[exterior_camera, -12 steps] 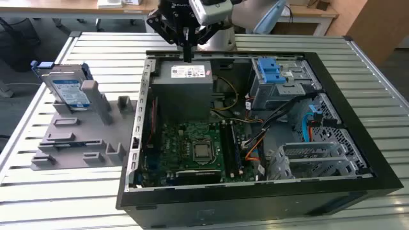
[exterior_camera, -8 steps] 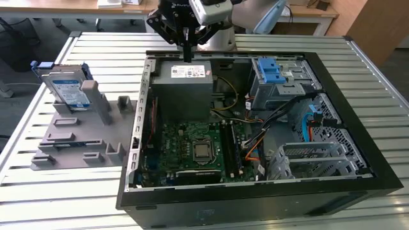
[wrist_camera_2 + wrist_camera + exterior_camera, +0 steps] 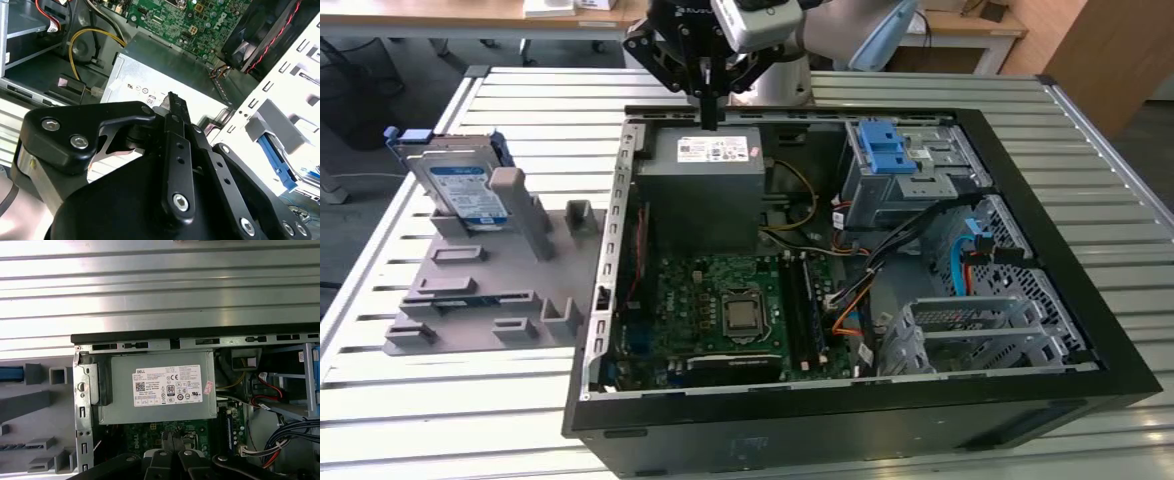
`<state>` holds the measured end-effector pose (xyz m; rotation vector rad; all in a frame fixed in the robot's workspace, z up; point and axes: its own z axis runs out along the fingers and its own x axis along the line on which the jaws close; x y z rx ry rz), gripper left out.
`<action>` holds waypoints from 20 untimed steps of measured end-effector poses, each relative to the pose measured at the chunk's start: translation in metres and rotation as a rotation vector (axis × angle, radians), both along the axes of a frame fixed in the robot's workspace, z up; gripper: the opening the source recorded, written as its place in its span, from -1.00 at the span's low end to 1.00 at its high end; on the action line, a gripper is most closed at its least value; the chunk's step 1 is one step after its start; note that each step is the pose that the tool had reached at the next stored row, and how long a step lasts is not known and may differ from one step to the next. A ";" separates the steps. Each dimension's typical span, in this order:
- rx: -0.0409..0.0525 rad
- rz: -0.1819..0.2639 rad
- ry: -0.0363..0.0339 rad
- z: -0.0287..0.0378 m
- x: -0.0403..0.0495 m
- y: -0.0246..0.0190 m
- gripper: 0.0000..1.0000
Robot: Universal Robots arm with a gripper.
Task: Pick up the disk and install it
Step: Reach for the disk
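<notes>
Disk: the disk stands on edge in a slot at the far end of a grey holder, at the exterior view's left. Its blue-and-white label faces the camera and nothing grips it.
Holder: it lies flat on the slatted metal desk, just beside the left wall of the computer case, and carries several upright pegs and slots.
Hand position: the hand hangs fingers-down over the far edge of the case, above the far end of the power-supply box and well apart from the disk.
Hand state: closed and empty. In both wrist views the hand shows its two black fingers pressed together, with nothing between them.
Power-supply box: grey, with its white sticker facing up, it sits in the far left corner of the case. The first wrist view looks down on its sticker side, with the desk's slats beyond the case edge.
Case: a black tower lying on its side, open upward.
Motherboard: the green motherboard lies on the near side of the power-supply box.
Cage: a silver metal cage with a light-blue latch sits at the far right inside the case, with black, blue and orange cables trailing toward the near side.
</notes>
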<state>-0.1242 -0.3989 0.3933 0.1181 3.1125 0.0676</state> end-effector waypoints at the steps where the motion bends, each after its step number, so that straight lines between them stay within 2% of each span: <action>1: 0.0000 0.000 0.0000 0.0000 -0.0003 0.0000 -0.79; 20: 0.0000 0.000 0.0002 -0.0002 -0.0058 0.0000 -0.79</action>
